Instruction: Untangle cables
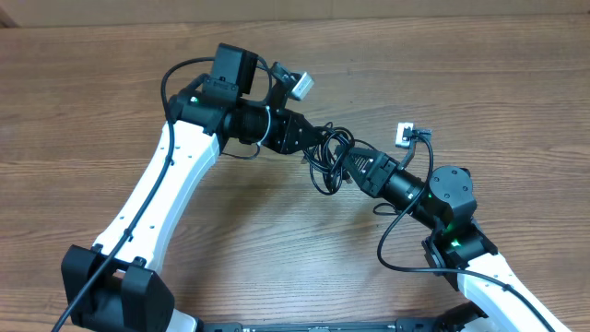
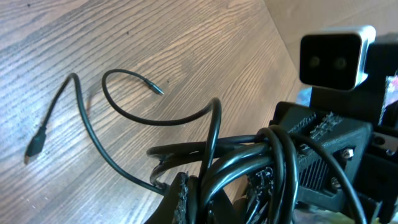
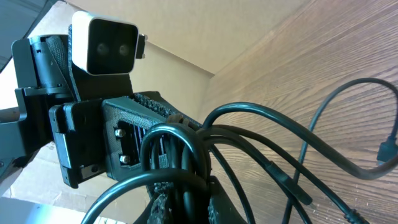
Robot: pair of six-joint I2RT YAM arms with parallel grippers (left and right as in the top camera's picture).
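Glossy smooth black cables (image 2: 211, 149), matt wood-grain table (image 2: 186, 37), matt white plastic camera (image 2: 329, 56)

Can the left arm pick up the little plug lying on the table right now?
Probably not yet: the left gripper is shut on the cable bunch. Nothing blocks the plug, so it could after letting go.

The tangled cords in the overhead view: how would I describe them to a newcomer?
On the brown wooden table, find where the two white-and-black robot arms meet tip to tip. The knot of thin black cables is bunched there. Unlike the thicker wires fixed to the arms, its cords are thin, looped, with loose plug ends.
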